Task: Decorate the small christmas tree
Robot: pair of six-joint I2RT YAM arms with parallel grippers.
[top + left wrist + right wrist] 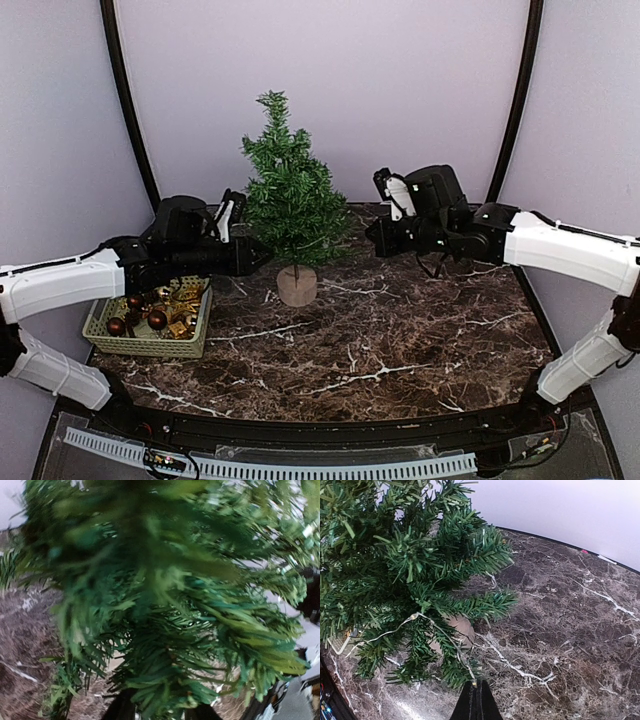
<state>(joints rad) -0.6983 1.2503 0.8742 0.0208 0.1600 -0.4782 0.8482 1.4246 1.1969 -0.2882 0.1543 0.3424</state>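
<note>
I take this step to be draping a thin pale cord (395, 625) over the lower branches of the small christmas tree (290, 195), which stands at the back middle of the table (400, 340). My right pincer (476, 692) is pinched shut on the cord's end, and my left pincer (255, 255) sits deep in the foliage opposite, where I cannot tell its grip. Next, I judge, the cord needs tucking without tipping the tree; bristly branches crowd both pincers, and a basket (100, 325) of baubles (157, 318) sits beside my left arm.
</note>
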